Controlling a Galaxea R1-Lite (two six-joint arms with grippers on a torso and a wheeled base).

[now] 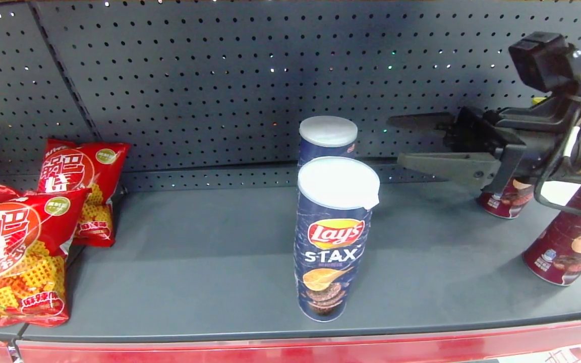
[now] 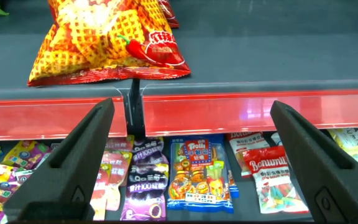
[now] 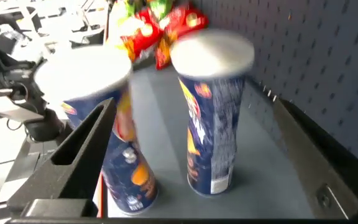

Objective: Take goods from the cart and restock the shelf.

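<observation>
- The right hand (image 1: 395,140) is spread and empty, at 3 o'clock of the rear can (image 1: 327,138).
- The rear can stands at 12 o'clock of the front can (image 1: 333,237), both upright on the shelf (image 1: 194,262).
- The left hand (image 2: 192,106) is spread too.

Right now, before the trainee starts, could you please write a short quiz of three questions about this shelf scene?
1. True or false: the right gripper is holding one of the blue cans.
2. What stands at the right end of the shelf? A) red cans B) green bottles C) white boxes
3. How many blue cans stand upright in the middle of the shelf?
Key: 1 false, it is open and empty; 2 A; 3 two, one behind the other.
</observation>
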